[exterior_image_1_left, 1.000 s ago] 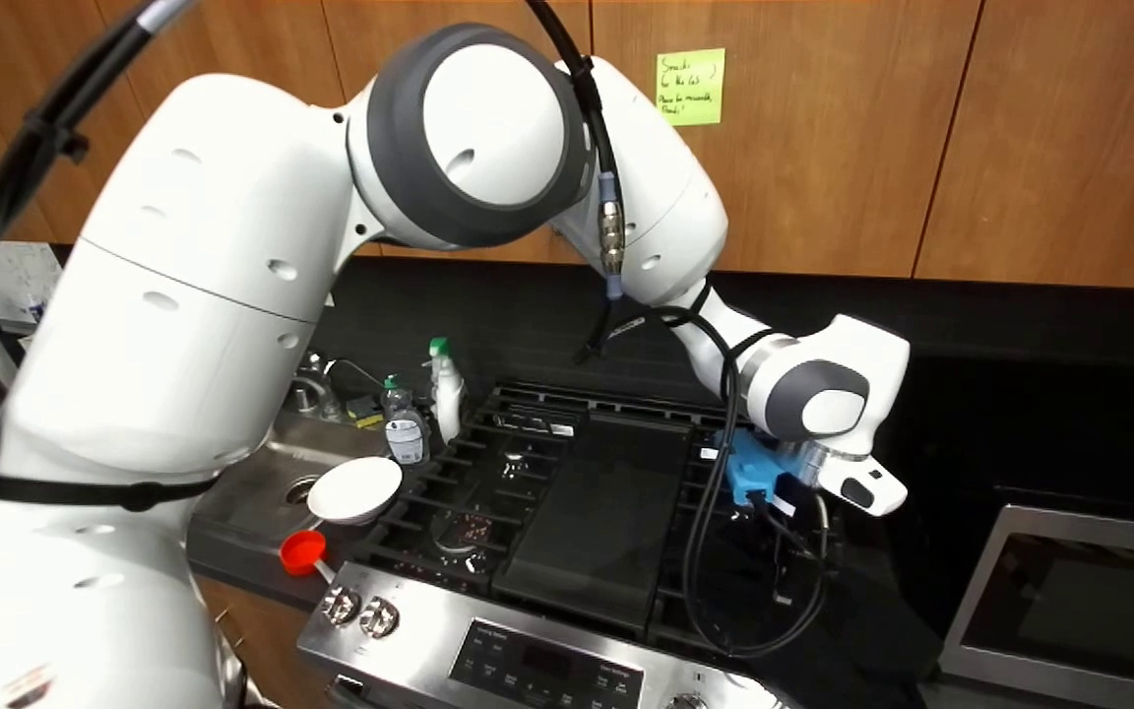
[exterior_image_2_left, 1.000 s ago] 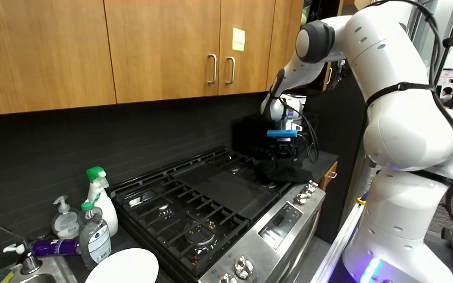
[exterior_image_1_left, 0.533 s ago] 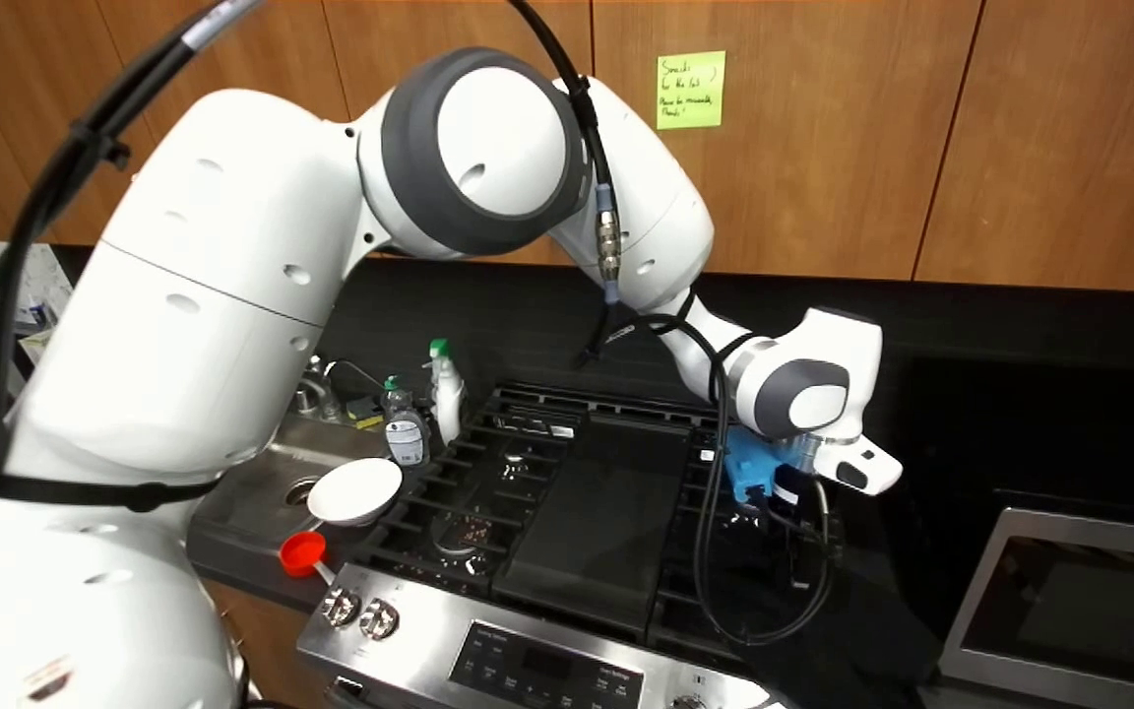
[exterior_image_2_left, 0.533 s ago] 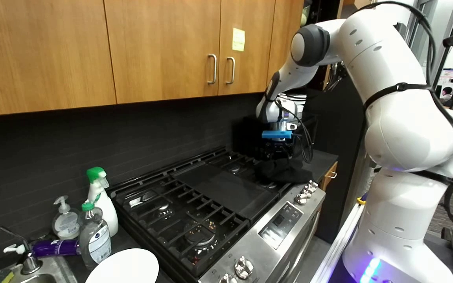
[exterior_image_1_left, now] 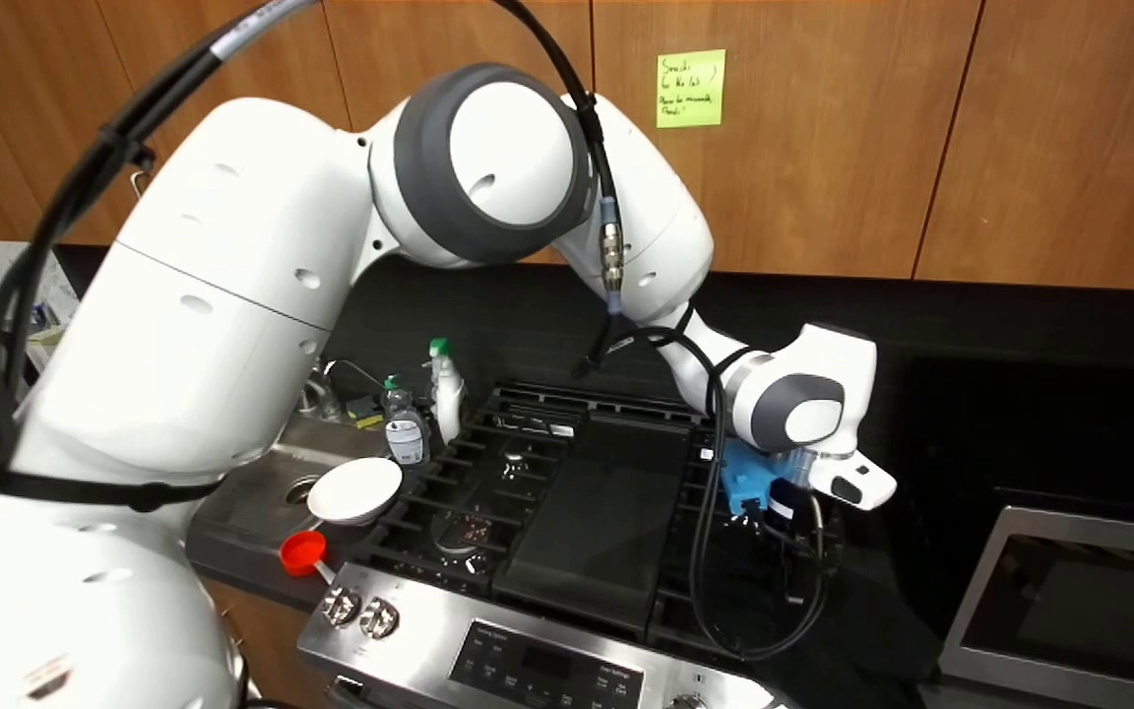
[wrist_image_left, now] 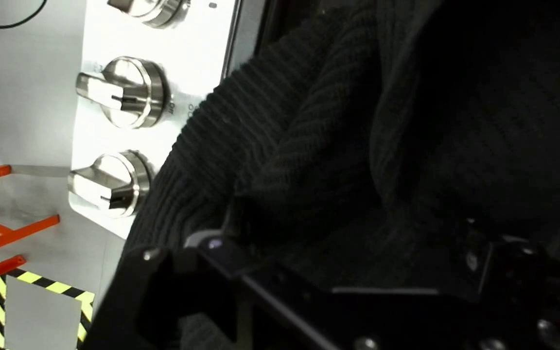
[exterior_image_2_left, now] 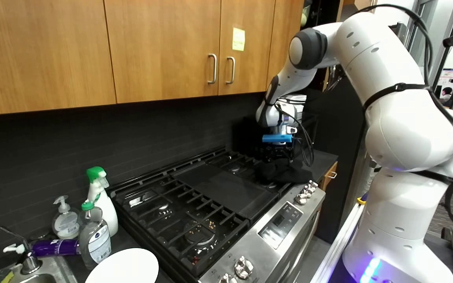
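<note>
We read "Snacks for the lab" and "Please be" on the green sticky note (exterior_image_1_left: 690,89); its remaining words are unclear. We read "Oven Settings" on the control panel (exterior_image_1_left: 546,664) and "OFF" beside a knob (wrist_image_left: 131,92). Bottle labels (exterior_image_2_left: 100,243) are illegible.

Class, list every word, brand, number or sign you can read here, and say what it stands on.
"Snacks for the lab", handwritten on the yellow-green note; the lines below it are unclear.
"Off", printed sideways by a stove knob in the wrist view.
"Oven Settings", tiny and not certain, on the control panel.
Too small or blurred: the panel's other words and the labels on the pump bottle, clear green-capped bottle and purple bottle.
</note>
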`<control>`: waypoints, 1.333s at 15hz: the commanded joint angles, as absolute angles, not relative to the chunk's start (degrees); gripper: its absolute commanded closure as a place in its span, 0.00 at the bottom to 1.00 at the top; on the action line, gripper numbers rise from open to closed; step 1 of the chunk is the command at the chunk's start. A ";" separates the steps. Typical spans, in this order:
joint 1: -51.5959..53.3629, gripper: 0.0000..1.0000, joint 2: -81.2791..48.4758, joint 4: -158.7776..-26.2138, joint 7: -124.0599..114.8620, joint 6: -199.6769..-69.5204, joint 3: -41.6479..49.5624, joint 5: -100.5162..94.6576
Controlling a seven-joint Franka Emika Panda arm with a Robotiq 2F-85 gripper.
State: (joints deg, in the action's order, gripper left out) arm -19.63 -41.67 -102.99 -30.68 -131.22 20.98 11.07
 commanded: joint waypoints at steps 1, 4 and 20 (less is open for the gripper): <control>-20.08 0.00 -45.24 -102.42 -29.85 -130.03 20.22 11.59; -20.20 0.30 -47.63 -101.14 -29.89 -129.06 19.97 11.87; -16.04 0.97 -32.84 -109.88 -26.70 -126.89 22.62 4.50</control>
State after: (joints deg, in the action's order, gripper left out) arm -17.47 -37.86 -105.79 -27.76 -128.61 22.01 6.54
